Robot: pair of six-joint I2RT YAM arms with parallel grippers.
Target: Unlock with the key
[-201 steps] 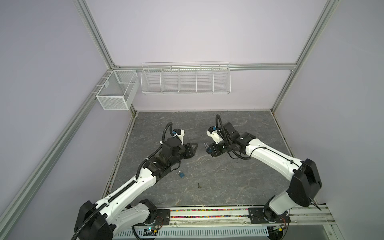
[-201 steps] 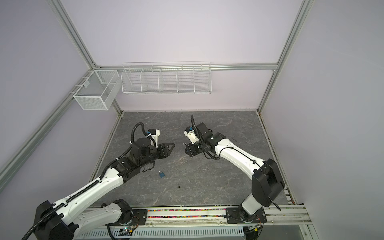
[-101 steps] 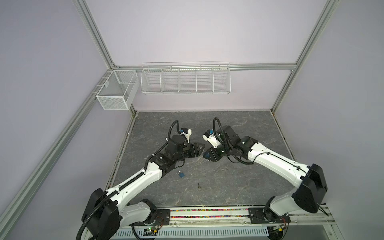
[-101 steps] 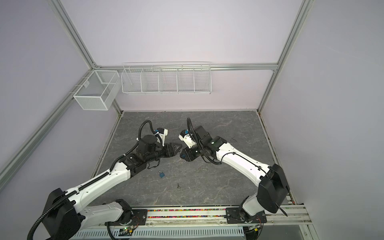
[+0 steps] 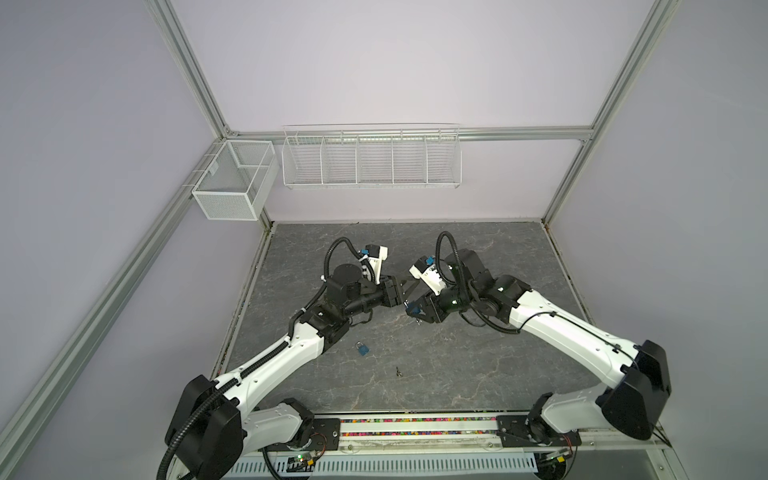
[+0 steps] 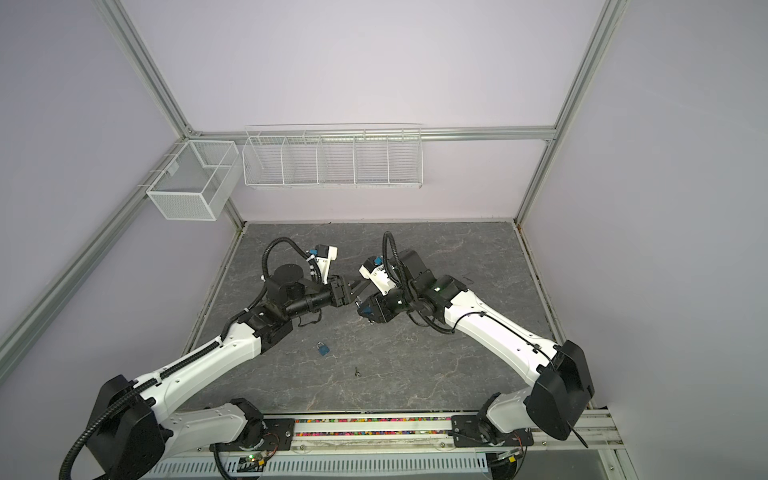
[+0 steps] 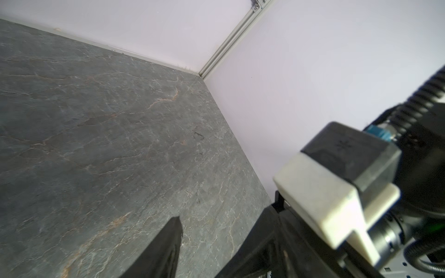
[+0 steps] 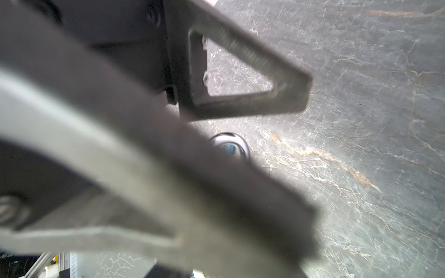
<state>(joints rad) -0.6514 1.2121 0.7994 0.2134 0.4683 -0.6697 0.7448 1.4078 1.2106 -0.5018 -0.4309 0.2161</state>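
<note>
- The left end effector (image 5: 409, 286) and the right end effector (image 5: 414, 313) face each other tip to tip above the middle of the bench (image 5: 478, 365). I cannot tell whether they touch.
- In the left wrist view the left one's fingers (image 7: 168, 243) stand wide, with bare stone showing between them.
- The right one stands part open. A small blue thing (image 5: 411, 308) shows at its tip, most likely gripped.
- The blue padlock (image 5: 362, 348) lies on the bench at 7 o'clock from the tips. It is just beside the left forearm (image 5: 291, 353), apart from it and well in from the left edge.
- The key (image 5: 399, 371) lies at 6 o'clock from the tips and 4 o'clock from the padlock, apart from it, between the two arms.
- Open stone runs from the tips to the back wall (image 5: 395, 83) at 12 o'clock but the right arm fills the way at 3 o'clock.
- The right forearm (image 5: 561, 336) crosses the 4 o'clock corner.
- A wire rack (image 5: 372, 156) hangs at 12 o'clock and a mesh box (image 5: 232, 187) at 10 o'clock, both above the bench's edges.
</note>
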